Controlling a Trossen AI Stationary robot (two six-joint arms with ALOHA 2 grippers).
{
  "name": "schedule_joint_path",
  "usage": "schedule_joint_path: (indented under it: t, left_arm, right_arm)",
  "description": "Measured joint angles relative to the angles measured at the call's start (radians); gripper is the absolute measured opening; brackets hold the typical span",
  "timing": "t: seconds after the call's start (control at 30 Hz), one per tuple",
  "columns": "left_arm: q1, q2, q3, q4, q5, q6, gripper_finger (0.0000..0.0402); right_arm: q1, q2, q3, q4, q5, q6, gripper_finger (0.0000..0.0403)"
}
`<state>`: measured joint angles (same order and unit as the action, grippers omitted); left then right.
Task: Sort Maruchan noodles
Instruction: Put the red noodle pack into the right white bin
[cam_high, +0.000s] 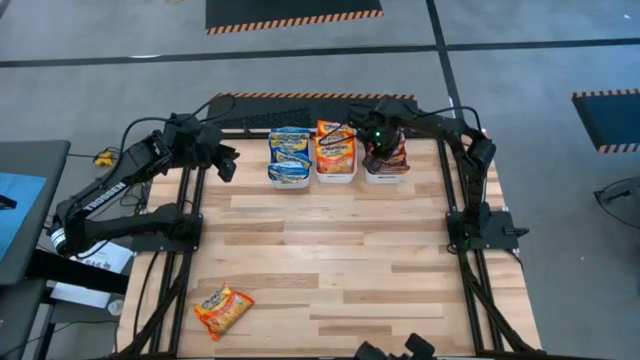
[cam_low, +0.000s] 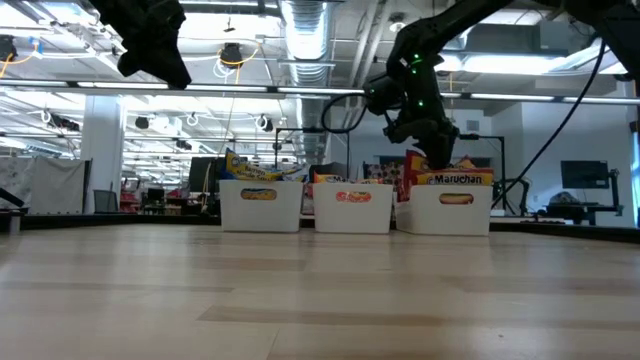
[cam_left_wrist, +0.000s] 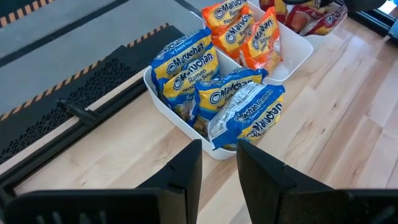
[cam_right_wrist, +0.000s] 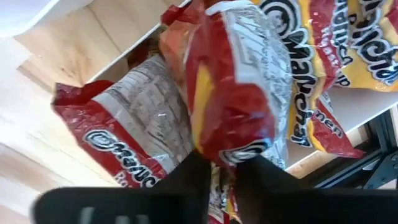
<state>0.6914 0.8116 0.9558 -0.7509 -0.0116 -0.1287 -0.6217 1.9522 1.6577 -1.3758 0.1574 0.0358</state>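
Note:
Three white trays stand in a row at the table's far edge. One holds blue packets (cam_high: 289, 148), the middle one orange-red packets (cam_high: 335, 148), the right one dark red packets (cam_high: 392, 158). My right gripper (cam_high: 380, 146) is above the right tray (cam_low: 455, 212), opening to let go of a dark red packet (cam_right_wrist: 236, 87). My left gripper (cam_high: 228, 165) hangs raised left of the blue tray (cam_left_wrist: 186, 127), open and holding nothing. One orange-red packet (cam_high: 223, 310) lies flat near the table's near left corner. My right gripper (cam_right_wrist: 227, 177) is releasing the dark red packet from between its two fingers at one crumpled end (cam_right_wrist: 233, 149), coming from above. The packet extends below the fingers over the other dark red packets (cam_right_wrist: 118, 143) in the tray. I cannot tell whether its lower end rests on them.
The trays (cam_high: 335, 178) stand close side by side, packets rising above their rims. A black strip (cam_high: 260, 118) runs behind them along the far edge. The wooden tabletop (cam_high: 330, 260) between the trays and the near edge carries only the loose packet.

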Motion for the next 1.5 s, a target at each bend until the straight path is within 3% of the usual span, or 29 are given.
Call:
schedule_joint_path:
  t: [0.17, 0.3, 0.6, 0.83, 1.2, 1.5]
  left_arm:
    - [0.000, 0.000, 0.000, 0.000, 0.000, -0.011, 0.0087]
    - [0.000, 0.000, 0.000, 0.001, 0.000, -0.011, 0.0087]
    - [0.000, 0.000, 0.000, 0.001, 0.000, -0.016, 0.0087]
    - [0.000, 0.000, 0.000, 0.001, 0.000, -0.017, 0.0087]
    - [0.000, 0.000, 0.000, 0.001, 0.000, -0.018, 0.0087]
    - [0.000, 0.000, 0.000, 0.018, 0.000, -0.008, 0.0087]
  right_arm:
    - [0.000, 0.000, 0.003, -0.021, -0.002, 0.017, 0.0134]
    - [0.001, -0.008, 0.037, -0.077, -0.003, 0.033, 0.0158]
    - [0.009, -0.016, 0.197, -0.113, 0.001, 0.062, 0.0149]
    - [0.021, -0.016, 0.229, 0.020, -0.002, 0.061, 0.0138]
    - [0.012, -0.014, 0.100, 0.132, -0.032, 0.019, 0.0137]
    - [0.013, -0.016, -0.025, 0.125, -0.079, 0.042, 0.0137]
